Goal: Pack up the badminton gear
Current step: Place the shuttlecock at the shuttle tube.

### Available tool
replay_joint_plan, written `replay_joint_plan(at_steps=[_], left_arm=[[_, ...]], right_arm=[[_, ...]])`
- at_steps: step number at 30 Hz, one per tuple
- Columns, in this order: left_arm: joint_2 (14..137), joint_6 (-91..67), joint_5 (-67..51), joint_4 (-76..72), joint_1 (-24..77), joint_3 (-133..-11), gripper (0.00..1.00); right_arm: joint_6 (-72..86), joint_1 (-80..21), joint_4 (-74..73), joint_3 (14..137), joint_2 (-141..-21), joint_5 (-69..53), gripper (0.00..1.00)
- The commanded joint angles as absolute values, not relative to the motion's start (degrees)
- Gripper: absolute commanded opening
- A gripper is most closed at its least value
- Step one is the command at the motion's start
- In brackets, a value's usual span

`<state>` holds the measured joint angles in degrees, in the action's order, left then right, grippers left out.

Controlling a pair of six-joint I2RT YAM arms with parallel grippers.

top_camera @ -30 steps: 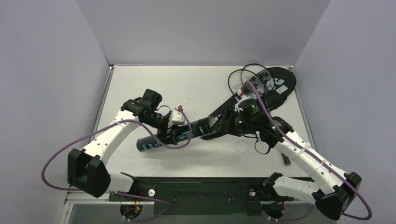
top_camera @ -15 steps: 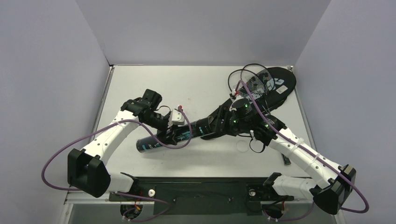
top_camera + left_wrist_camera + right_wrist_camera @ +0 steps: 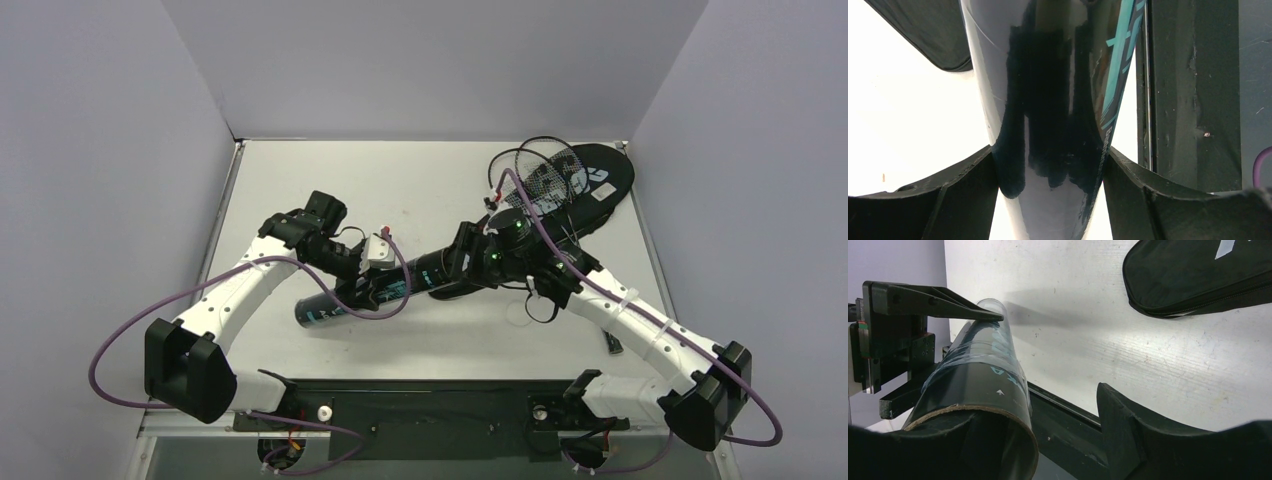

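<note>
Black teal-printed tube (image 3: 322,308) is gripped mid-length in my left jaws, while my right jaws stand wide around its open end, one side not touching

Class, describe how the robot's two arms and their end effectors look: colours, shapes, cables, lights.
The left arm and right arm have white shells with black joints and black bases. A purple cable loops along each. The end effectors, left and right, are black with flat, wedge-shaped fingers. Green lights glow on the right wrist.
</note>
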<state>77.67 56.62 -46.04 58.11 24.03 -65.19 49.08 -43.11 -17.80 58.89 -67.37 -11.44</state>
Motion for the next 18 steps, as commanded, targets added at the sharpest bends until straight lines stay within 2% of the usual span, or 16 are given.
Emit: replay_joint_plan(at_steps=[1,7,11,16,18], left_arm=[[75.76,56.63,-50.45,56.6,24.25,-67.83,0.08],[75.32,56.43,-48.2,55.12,24.08,-65.34,0.08],[75.79,52.79,-44.33,50.4,23.92,-63.56,0.09],[76.26,51.54,-40.16,48.43,23.9,-62.27,0.09],[76.62,50.47,-37.41,47.87,23.98,-61.45,0.1]], right_arm=[[49.25,-43.11,-17.13,58.8,-67.06,-13.31,0.58],[49.31,-32.07,-18.05,56.09,-58.01,-20.62,0.63],[46.88,-25.25,-23.97,57.5,-54.48,-23.63,0.7],[44.15,-19.79,-30.34,57.03,-51.8,-23.77,0.75],[41.66,-17.46,-33.97,56.13,-51.05,-19.87,0.76]])
